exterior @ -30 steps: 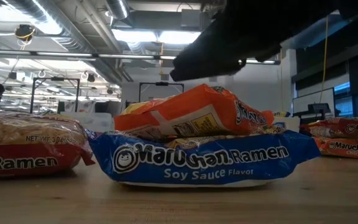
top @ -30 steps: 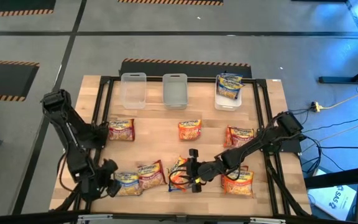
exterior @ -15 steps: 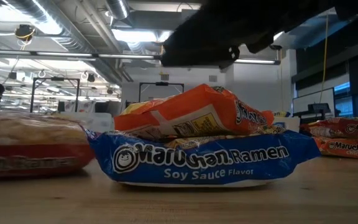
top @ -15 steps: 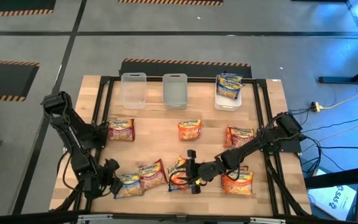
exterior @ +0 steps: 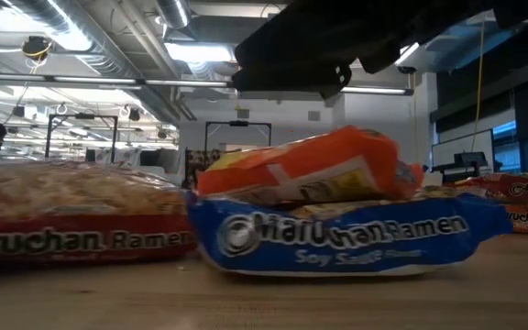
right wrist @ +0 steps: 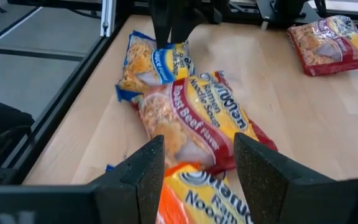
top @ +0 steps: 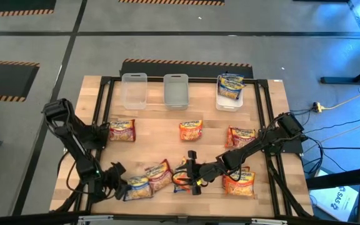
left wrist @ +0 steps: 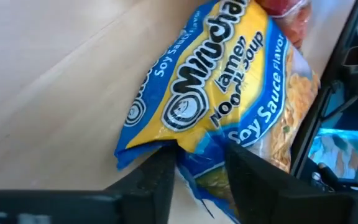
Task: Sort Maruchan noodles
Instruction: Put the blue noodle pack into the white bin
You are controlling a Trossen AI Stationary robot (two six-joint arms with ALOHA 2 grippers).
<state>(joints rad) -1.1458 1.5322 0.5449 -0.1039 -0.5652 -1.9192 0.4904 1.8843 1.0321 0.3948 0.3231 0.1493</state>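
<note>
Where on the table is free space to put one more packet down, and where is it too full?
Bare wood lies between the empty tubs and the orange packet, and between that packet and the red one. The front edge is crowded: packets and both grippers, left and right.

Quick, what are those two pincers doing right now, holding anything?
Left pincer: closed on an edge of the blue-and-yellow soy sauce packet.
Right pincer: open, holding nothing, above the orange packet.
</note>
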